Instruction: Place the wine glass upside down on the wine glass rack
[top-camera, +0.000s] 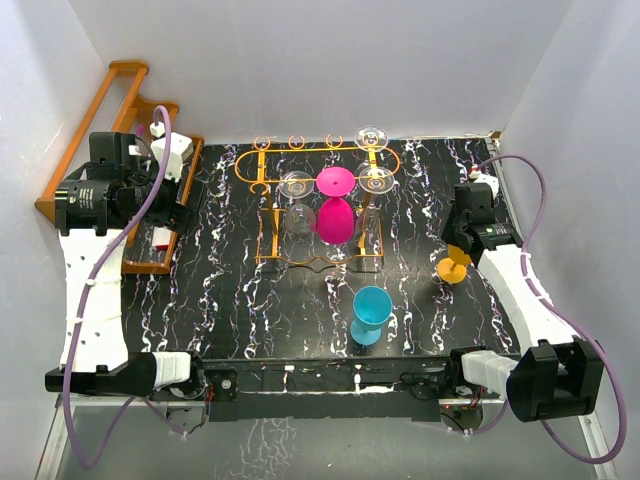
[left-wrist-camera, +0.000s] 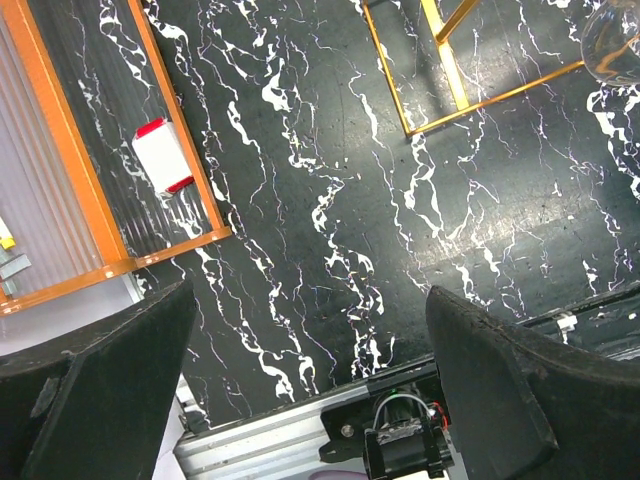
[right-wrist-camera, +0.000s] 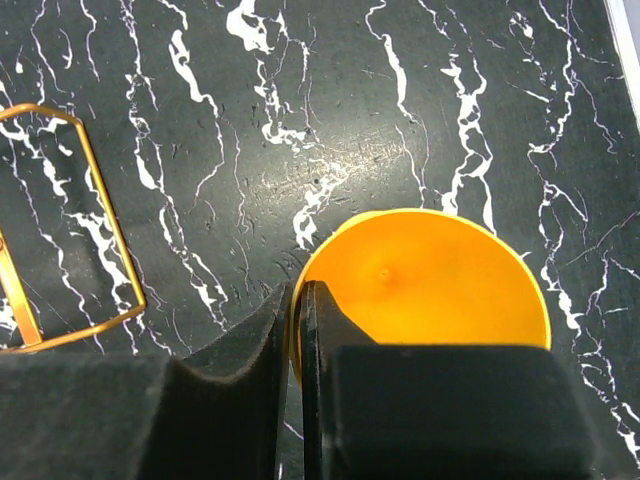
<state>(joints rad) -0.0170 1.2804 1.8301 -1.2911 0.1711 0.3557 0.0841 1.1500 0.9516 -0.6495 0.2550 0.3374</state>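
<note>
An orange wine glass is at the table's right side. My right gripper is shut on its edge. In the right wrist view the fingers pinch the left edge of the round orange glass, whose face is turned to the camera. The orange-gold wire wine glass rack stands at the back centre. It holds a pink glass upside down and clear glasses. My left gripper is open and empty by the table's left edge, also in the left wrist view.
A blue wine glass stands on the table in front of the rack. A brown wooden stepped rack lines the left edge, with a white and red piece in it. The rack's foot is ahead of the left gripper.
</note>
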